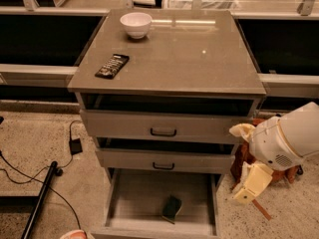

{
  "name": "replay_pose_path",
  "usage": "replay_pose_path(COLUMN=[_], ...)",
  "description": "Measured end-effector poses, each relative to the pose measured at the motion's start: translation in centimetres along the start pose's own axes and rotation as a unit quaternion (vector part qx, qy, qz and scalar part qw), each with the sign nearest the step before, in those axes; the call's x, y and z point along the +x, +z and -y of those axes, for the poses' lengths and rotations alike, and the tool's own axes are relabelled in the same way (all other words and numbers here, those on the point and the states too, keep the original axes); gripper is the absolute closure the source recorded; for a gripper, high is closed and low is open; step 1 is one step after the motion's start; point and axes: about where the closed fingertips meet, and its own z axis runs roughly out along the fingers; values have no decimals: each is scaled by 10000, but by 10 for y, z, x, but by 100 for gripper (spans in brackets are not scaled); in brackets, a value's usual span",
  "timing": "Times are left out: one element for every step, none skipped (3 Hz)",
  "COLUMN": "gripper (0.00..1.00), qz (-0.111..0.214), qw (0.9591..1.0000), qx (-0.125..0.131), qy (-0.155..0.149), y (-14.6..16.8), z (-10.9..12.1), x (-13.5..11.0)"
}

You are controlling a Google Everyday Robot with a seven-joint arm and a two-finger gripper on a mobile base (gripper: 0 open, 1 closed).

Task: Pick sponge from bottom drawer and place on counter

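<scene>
At the far left of the frame, a black pole is seen lying slantwise on the speckled floor, with thin black cables and a small black box beside it. On the left part of the counter, a smooth, glossy grey-brown slab, a flat black bar is laid at a slant. A round white bowl is set behind it near the back edge.

Below the slab, two shallow grey drawers with black handles are seen slightly pulled out. The bottom drawer is drawn out far toward the lower edge of the frame, and its plain matte grey box is exposed.

The sponge is found inside this drawer, right of centre and near the front wall. Its dark green scouring face is turned upward and a thin pale edge is shown low on its left. Its long axis is run from the lower left to the upper right, and it appears slightly tilted.

At the lower right, beside the cabinet and outside the drawer, the gripper is held below a rounded white arm housing. It is a blocky cream piece pointed down and to the left. Nothing is seen to be touched or held by it, and it is fully opened. A brown object is partly hidden behind the arm.
</scene>
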Motion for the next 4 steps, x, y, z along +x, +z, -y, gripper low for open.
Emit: replay_pose_path(gripper=[0, 0, 0, 0], qz=[571, 1235, 1713, 1909], qw=[9976, 9900, 9825, 9781], qx=[-358, -656, -599, -631], qy=[-167, -189, -424, -540], y=[48, 139, 188, 195], z=[-13, -38, -21, -13], x=[8, 30, 50, 47])
